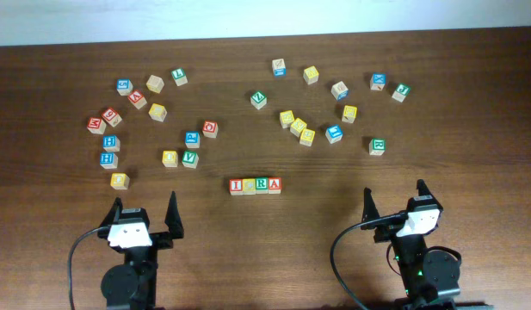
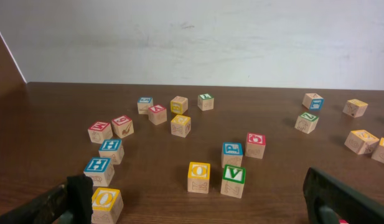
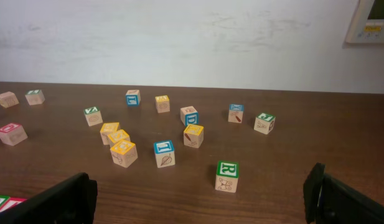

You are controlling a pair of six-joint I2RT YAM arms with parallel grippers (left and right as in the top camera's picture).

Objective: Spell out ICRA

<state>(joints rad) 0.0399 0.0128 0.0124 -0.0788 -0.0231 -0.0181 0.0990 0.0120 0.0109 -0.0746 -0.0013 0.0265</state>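
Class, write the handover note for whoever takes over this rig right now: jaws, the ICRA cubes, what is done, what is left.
Left gripper: jaws open, holding nothing, at the near edge of the table.
Right gripper: jaws open, holding nothing, also at the near edge.
Cubes: I cube, C cube, R cube and A cube sit side by side in one row between the arms.
Done: the row appears to read ICRA.
Left: probably nothing; the other letter cubes lie scattered farther back, apart from the row.
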